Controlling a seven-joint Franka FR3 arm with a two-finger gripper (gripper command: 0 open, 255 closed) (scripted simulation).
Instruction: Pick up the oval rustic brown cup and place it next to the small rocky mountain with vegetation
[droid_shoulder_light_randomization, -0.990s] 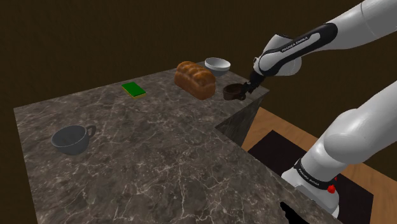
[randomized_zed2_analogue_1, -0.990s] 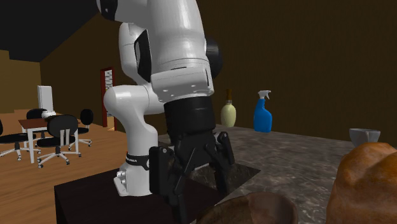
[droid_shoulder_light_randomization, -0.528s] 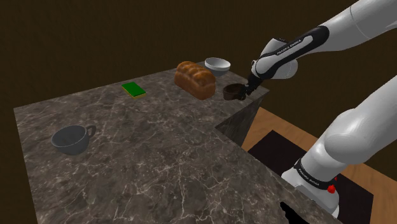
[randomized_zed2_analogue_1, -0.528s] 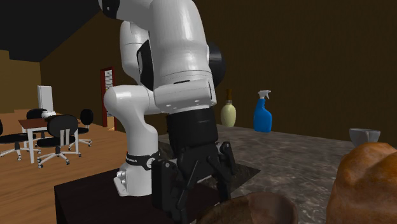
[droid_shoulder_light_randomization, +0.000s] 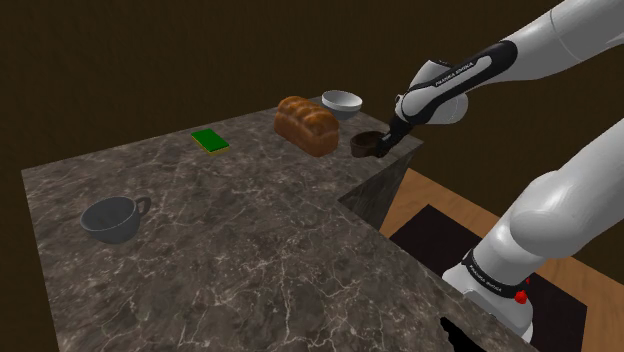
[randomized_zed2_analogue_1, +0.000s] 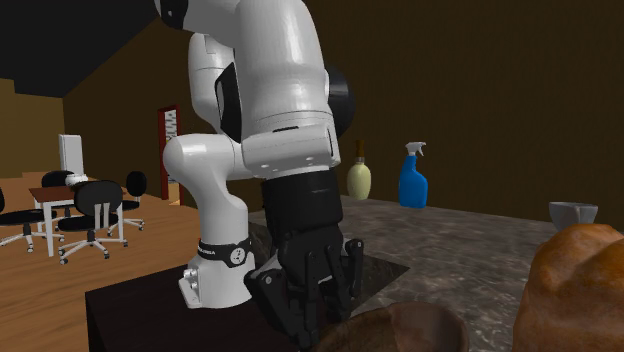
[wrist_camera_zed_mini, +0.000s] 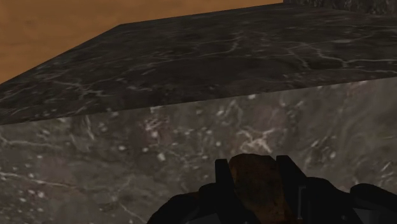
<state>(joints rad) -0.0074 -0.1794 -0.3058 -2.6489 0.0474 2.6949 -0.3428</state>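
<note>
Gripper (droid_shoulder_light_randomization: 385, 145) at brown cup (droid_shoulder_light_randomization: 364, 145), upper right of centre in shoulder frame, fingers clamped on its rim; cup by counter (droid_shoulder_light_randomization: 250, 230) corner, near loaf-shaped lump (droid_shoulder_light_randomization: 307, 125)

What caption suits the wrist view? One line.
Black two-finger gripper clasps the rustic brown cup above a dark veined counter.

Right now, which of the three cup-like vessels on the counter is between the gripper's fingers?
The brown cup, at a corner of the counter, clasped by the gripper. The grey mug and the white bowl stand apart, untouched.
</note>
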